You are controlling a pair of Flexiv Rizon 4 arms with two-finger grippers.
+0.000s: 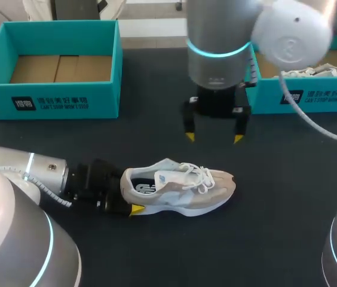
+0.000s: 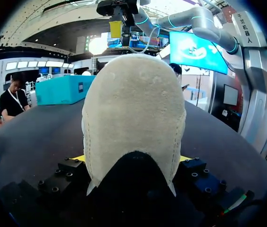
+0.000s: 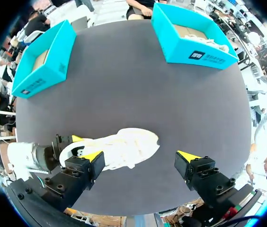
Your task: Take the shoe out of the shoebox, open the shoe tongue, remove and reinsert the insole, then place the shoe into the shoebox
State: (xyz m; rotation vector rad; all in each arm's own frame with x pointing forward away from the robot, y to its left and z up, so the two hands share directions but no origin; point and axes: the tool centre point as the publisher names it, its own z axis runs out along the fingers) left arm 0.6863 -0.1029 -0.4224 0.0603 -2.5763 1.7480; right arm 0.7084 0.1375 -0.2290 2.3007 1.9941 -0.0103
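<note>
Clamping shoe by heel in left end effector, long axis lying left-right on table, toe pointing right; hanging right end effector wide open, empty, above and just beyond tongue, nearer to it.

The head view looks down on the table from above and behind, far enough back to take in the teal shoeboxes and the shoe. The left wrist view sits low, pressed close to the shoe's heel, facing level across the tabletop. The right wrist view hangs high, facing straight down — it shares shoe, shoeboxes and table with the head view.
</note>
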